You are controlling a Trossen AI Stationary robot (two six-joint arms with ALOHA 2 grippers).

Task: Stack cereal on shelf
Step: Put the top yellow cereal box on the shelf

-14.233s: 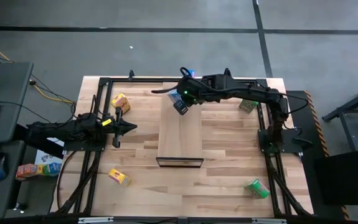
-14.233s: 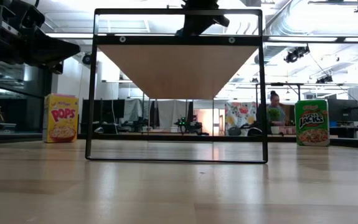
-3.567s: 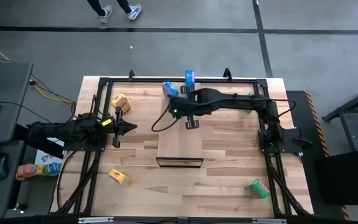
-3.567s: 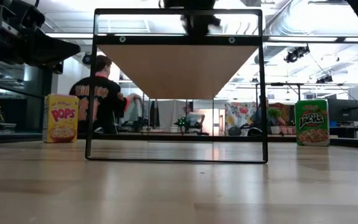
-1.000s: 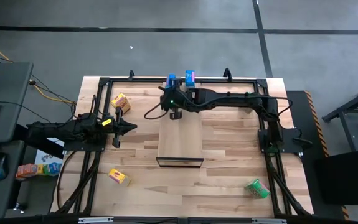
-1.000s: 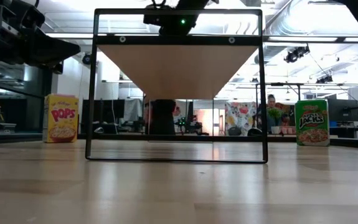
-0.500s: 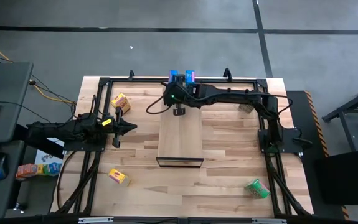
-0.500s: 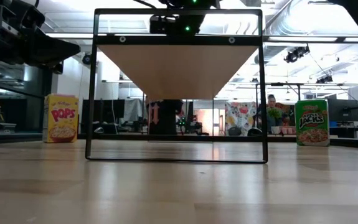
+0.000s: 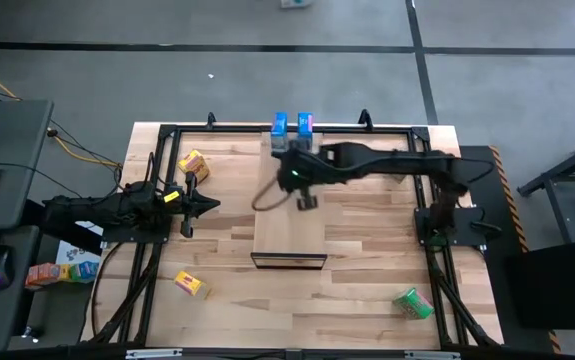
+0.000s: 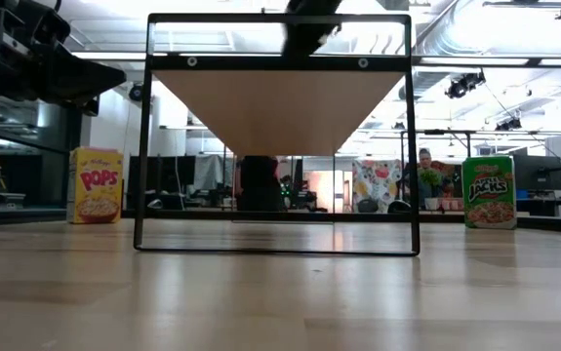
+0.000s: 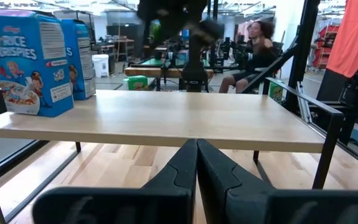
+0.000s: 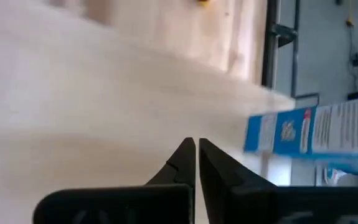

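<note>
Just changed: the right gripper [image 9: 307, 201], fingers pressed together and empty, has pulled back over the shelf [image 9: 289, 225] after nudging the second blue box [image 9: 280, 124] upright beside the first [image 9: 305, 124].

Cereal: both blue boxes stand at the shelf's 12 o'clock end; yellow [image 9: 193, 164] at 10, yellow [image 9: 191, 285] at 7, green [image 9: 413, 302] at 4.

Left gripper [image 9: 205, 205]: closed, waiting at 9 o'clock.

Meaning: two shelved; four likely remain.

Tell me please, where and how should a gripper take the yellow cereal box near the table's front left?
Probably from straight above, closing on its two long sides. The yellow box stands upright and angled on the table, so the wrist should turn to match. Nothing stands close around it.
</note>
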